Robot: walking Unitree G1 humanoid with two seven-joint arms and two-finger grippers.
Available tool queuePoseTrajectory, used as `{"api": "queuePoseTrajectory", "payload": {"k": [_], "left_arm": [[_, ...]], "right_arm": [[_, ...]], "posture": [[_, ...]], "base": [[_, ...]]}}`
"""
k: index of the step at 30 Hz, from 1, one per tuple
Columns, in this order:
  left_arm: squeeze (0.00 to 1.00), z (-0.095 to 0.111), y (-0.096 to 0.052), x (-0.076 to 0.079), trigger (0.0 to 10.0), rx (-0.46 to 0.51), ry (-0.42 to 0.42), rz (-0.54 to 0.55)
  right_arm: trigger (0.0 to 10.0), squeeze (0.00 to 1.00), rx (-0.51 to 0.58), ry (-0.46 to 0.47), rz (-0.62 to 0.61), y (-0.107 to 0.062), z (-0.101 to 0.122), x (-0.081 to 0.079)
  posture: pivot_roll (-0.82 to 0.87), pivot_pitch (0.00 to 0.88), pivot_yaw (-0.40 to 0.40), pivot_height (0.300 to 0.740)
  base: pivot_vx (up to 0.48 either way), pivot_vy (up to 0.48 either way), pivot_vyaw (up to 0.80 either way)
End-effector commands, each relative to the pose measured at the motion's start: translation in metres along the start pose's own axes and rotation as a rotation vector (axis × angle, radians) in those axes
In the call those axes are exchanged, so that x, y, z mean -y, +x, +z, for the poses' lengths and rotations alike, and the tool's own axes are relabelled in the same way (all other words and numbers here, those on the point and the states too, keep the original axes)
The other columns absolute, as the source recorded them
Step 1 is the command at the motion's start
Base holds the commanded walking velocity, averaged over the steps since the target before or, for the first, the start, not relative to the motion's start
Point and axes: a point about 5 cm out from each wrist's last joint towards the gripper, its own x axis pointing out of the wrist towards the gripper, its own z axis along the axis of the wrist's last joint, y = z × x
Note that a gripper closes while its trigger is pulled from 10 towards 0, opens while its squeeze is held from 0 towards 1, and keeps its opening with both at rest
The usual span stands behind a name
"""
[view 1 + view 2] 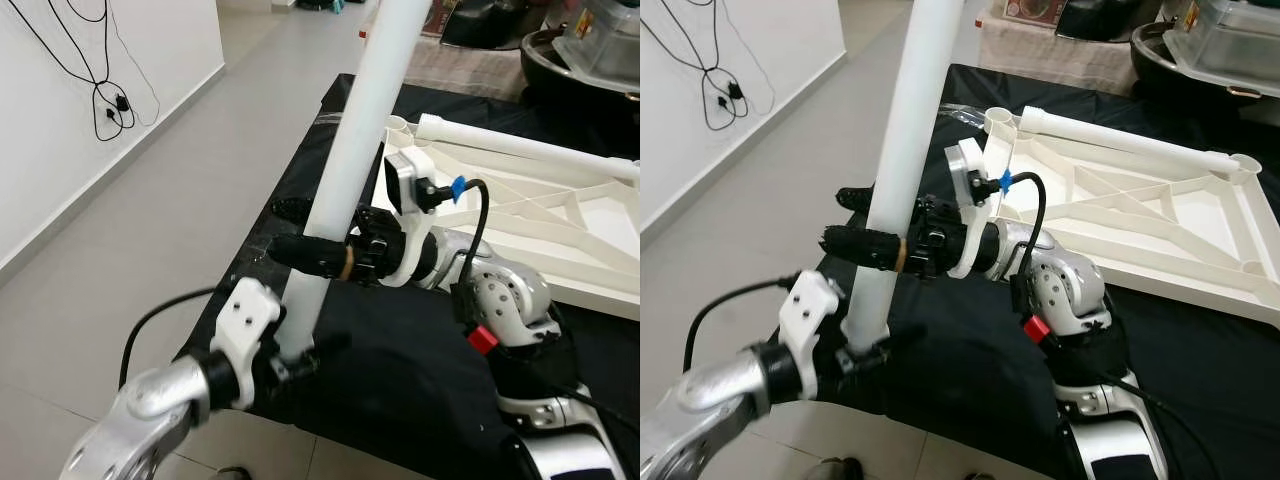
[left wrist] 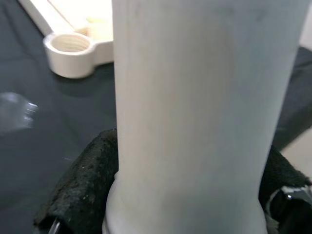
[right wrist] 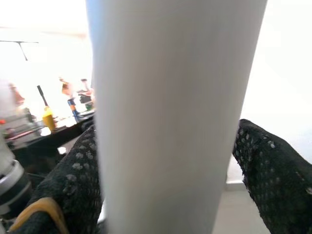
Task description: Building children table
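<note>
A long white table leg (image 1: 352, 150) stands nearly upright over the front left of the black cloth. My left gripper (image 1: 295, 360) is shut on its lower end; the leg (image 2: 195, 117) sits between its black fingers (image 2: 78, 190). Higher up, my right gripper (image 1: 320, 258) is shut around the same leg (image 3: 170, 117), reaching in from the right. The white tabletop frame (image 1: 540, 215) lies upside down on the cloth to the right, with a threaded corner socket (image 2: 70, 48) and another leg (image 1: 1120, 140) along its far side.
The black cloth (image 1: 420, 390) covers a low surface whose left edge drops to grey floor tiles (image 1: 130, 230). A white wall with hanging black cables (image 1: 105, 95) runs along the left. Pots and containers (image 1: 590, 50) stand at the back right.
</note>
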Motion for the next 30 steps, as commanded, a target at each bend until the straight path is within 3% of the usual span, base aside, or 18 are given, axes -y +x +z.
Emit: {"api": "queuePoseTrajectory", "payload": {"k": [1,3,5,14,21,30], "left_arm": [[0.00,0.002,-0.003,0.011,10.0,0.023,-0.102,-0.077],[0.00,0.000,-0.004,0.018,10.0,0.027,-0.174,-0.115],[0.00,-0.003,-0.006,0.021,10.0,0.015,-0.195,-0.135],[0.00,-0.006,-0.013,0.026,10.0,-0.023,-0.225,-0.180],[0.00,-0.011,-0.024,0.025,10.0,-0.091,-0.235,-0.219],[0.00,-0.012,-0.027,0.026,10.0,-0.118,-0.227,-0.240]], "right_arm": [[10.0,0.00,0.029,0.015,0.053,-0.001,0.005,-0.001],[10.0,0.00,0.027,0.021,0.079,-0.001,0.005,-0.001],[10.0,0.00,0.018,0.026,0.102,0.000,0.004,-0.001],[10.0,0.00,-0.015,0.049,0.174,0.002,-0.002,-0.005],[10.0,0.00,-0.067,0.091,0.247,0.005,-0.012,-0.017],[10.0,0.00,-0.087,0.101,0.270,0.005,-0.015,-0.020]], "posture": [[0.13,0.146,-0.035,0.740],[0.13,0.149,-0.033,0.740],[0.13,0.150,-0.031,0.740],[0.13,0.153,-0.032,0.740],[0.13,0.154,-0.030,0.740],[0.13,0.154,-0.030,0.740]], "base": [[0.000,0.000,0.00],[0.000,0.000,0.00],[0.000,0.000,0.00],[0.000,0.000,0.00],[0.000,0.000,0.00],[0.000,0.000,0.00]]}}
